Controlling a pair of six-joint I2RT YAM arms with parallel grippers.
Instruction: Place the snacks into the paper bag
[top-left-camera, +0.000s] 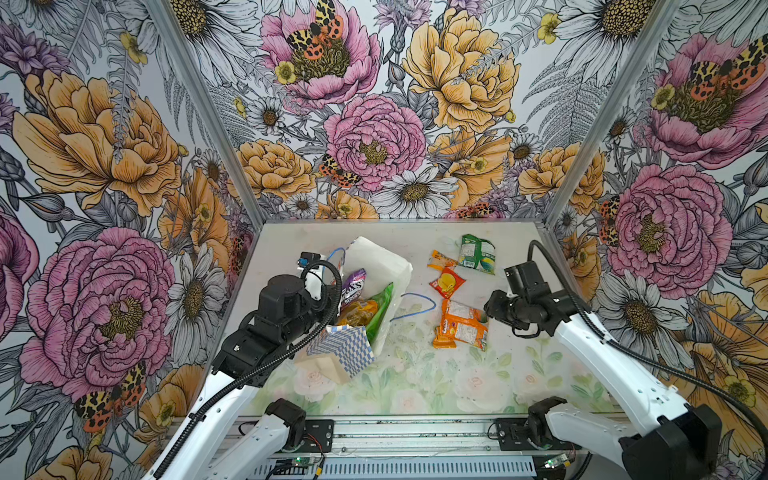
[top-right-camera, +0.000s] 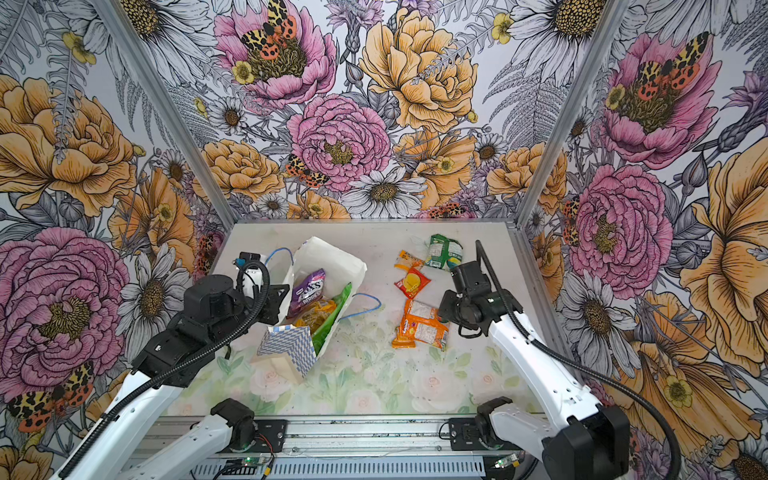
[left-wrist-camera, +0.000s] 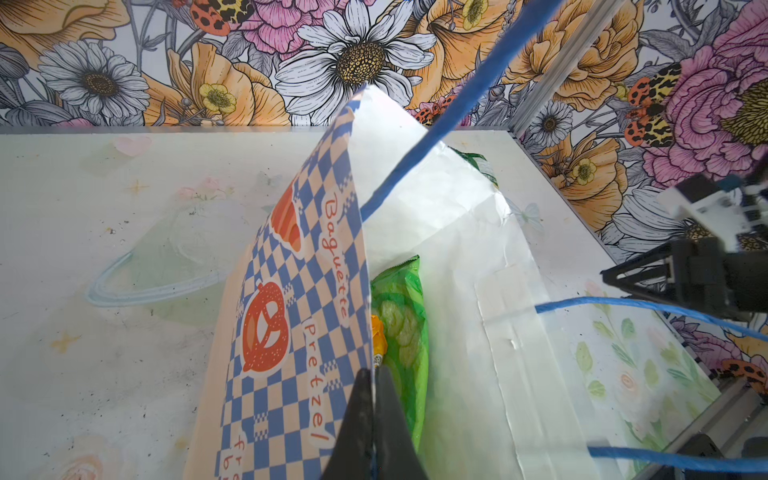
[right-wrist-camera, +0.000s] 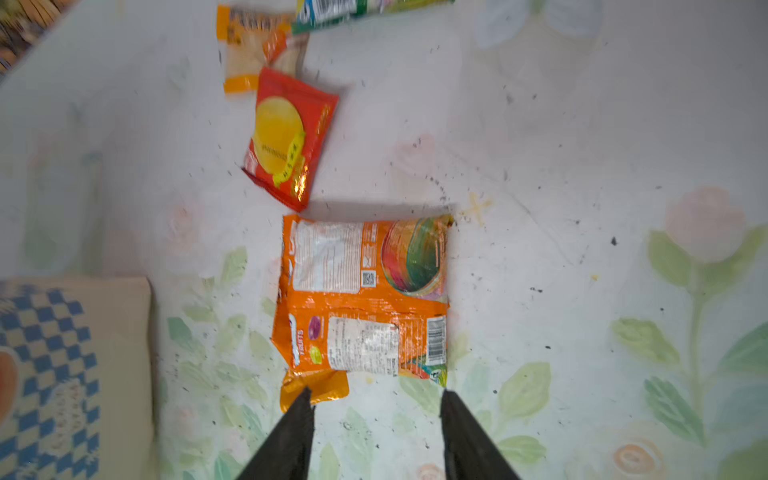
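L gripper (left-wrist-camera: 374, 374) pinches paper bag (left-wrist-camera: 291, 299), mouth facing right.

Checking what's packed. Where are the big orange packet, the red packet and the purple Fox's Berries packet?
big orange packet (right-wrist-camera: 365, 299), right wrist view, middle crease.
red packet (right-wrist-camera: 280, 133), right wrist view, yellow circle.
purple Fox's Berries packet (top-left-camera: 352, 289), in a top view, its lettering.

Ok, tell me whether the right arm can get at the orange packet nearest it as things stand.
Probably yes. The right gripper is open, its jaws apart just short of the orange packet, which lies flat on the table with nothing between them. The red packet lies on its far side.
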